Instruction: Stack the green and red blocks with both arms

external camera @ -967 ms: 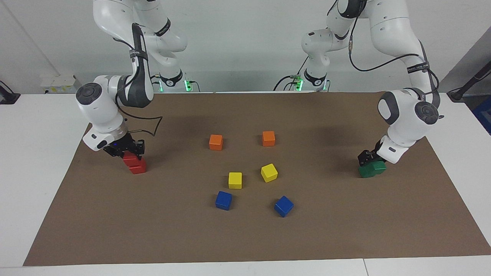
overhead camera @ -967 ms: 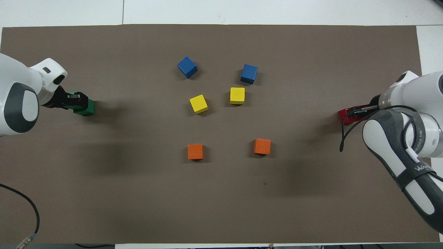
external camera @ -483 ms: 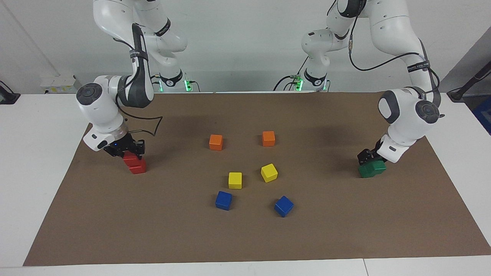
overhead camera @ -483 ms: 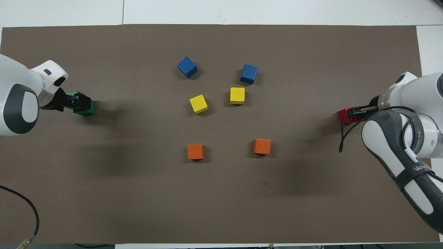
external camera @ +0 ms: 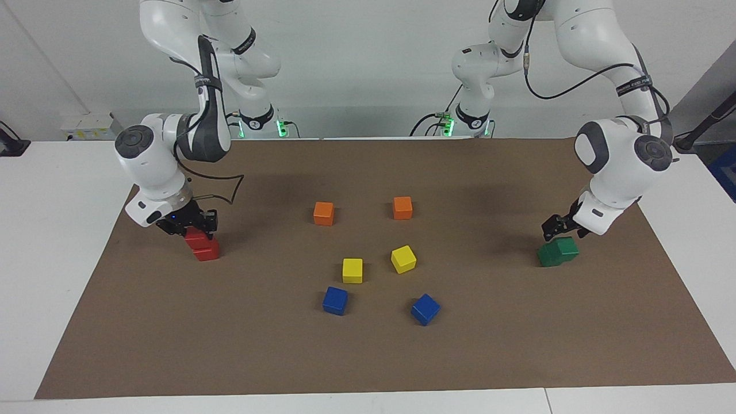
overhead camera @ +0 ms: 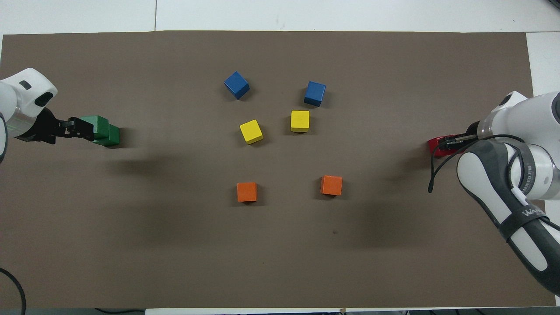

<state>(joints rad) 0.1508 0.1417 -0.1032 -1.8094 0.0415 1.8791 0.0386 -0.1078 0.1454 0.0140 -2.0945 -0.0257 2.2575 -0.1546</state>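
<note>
Right gripper (external camera: 198,229): fingers are pinching the upper red block (external camera: 196,238), sitting on the lower red block (external camera: 207,251) directly beneath.
Left gripper (external camera: 556,227): fingers are spreading, hovering just over the green stack (external camera: 556,252), released.
Counter (external camera: 368,356): carrying both stacks at opposite ends.

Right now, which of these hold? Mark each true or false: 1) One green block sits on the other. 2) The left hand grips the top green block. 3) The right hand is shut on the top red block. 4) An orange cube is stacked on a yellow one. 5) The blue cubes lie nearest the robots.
1) True: the green blocks are stacked, the upper one skewed.
2) False: the left hand is open, just above the stack.
3) True: the right hand is shut on the top of the red blocks.
4) False: the orange cubes and yellow cubes lie singly.
5) False: the blue cubes lie farthest.
</note>
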